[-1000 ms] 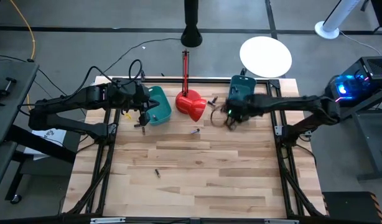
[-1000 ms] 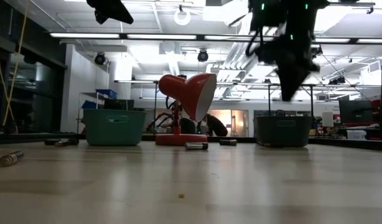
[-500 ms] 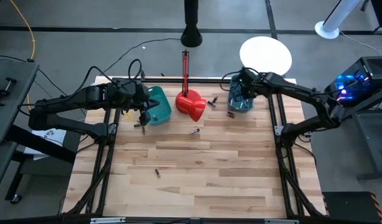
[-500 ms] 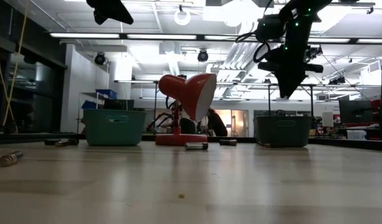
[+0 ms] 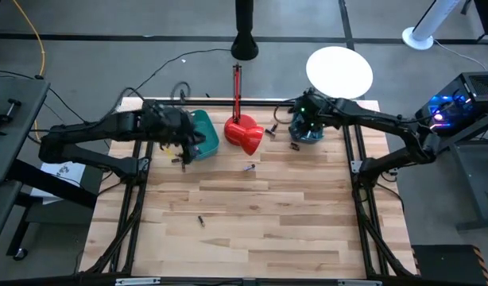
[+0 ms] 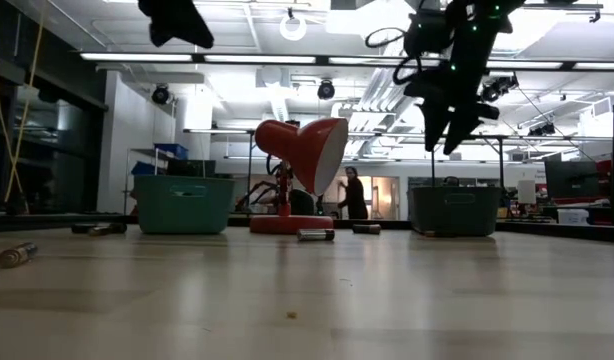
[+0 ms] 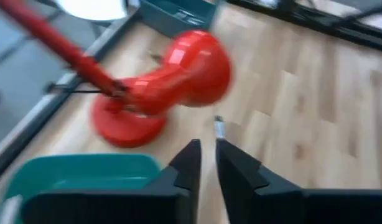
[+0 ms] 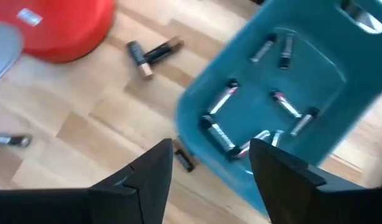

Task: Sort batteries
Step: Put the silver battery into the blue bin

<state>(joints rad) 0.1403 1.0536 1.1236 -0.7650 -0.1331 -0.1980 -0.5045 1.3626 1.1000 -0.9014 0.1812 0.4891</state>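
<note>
Fingers of the right gripper (image 8: 206,165) half open and empty, now above the teal plastic right bin (image 5: 307,127) at the table's far edge, having left the wood beside it; cylindrical batteries (image 8: 223,99) lie inside; left gripper (image 7: 204,163) nearly closed, empty, shifted slightly by the left bin (image 5: 201,133); glossy red lamp (image 5: 244,133) between.

We see a red lamp (image 6: 305,150) standing mid-table between two teal bins: the left bin (image 6: 183,204) and the right bin (image 6: 453,211). Batteries lie about: one (image 6: 316,235) before the lamp's base, another (image 6: 17,254) at far left. A dark gripper (image 6: 449,120) hangs above the right bin, probably the right arm's.
</note>
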